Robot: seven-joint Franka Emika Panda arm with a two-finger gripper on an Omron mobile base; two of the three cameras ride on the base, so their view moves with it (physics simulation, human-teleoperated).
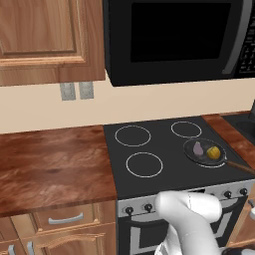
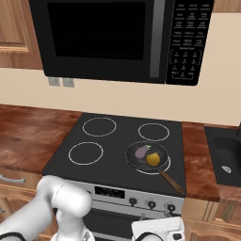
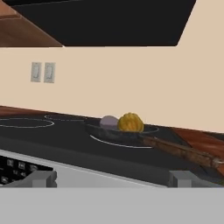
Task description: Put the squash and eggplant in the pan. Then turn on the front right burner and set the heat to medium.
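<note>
Gripper point(image 3: 112, 178) jaws spread wide, empty — low before the stove front. Round yellow squash point(image 2: 152, 159) and glossy purple eggplant point(image 2: 141, 151) lie touching inside shallow dark-grey frying pan point(image 2: 162, 151) on white-ringed front right burner point(image 2: 165, 166).

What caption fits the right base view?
Squash and eggplant sit together in the pan on the front right burner.

- The pan point(image 1: 204, 152) sits on the front right burner point(image 1: 213, 163) at the frame's right.
- The squash point(image 1: 213, 152) and the eggplant point(image 1: 198, 148) lie in it side by side.
- The brown handle points toward the right edge.
</note>
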